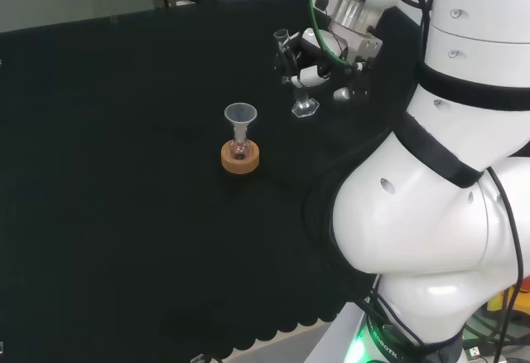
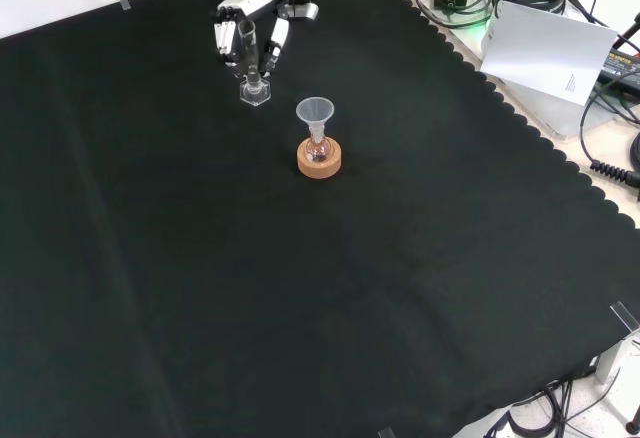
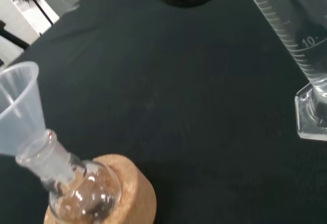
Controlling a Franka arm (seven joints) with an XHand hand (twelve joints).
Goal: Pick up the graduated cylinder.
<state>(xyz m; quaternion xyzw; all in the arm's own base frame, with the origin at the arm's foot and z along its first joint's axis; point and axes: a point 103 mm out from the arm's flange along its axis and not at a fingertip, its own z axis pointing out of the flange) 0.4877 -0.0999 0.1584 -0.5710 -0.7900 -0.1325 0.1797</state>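
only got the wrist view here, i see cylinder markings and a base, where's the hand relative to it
Observer: In the front view the hand is at the graduated cylinder, with fingers on both sides of the tube.
Operator: is it lifted yet
Observer: I see no gap. In the head view its hexagonal base looks set on the black cloth.
Operator: is the flask in the way
Observer: No. In the front view the flask, with a funnel in its neck, stands on its cork ring apart from the cylinder, nearer the camera and to the right.
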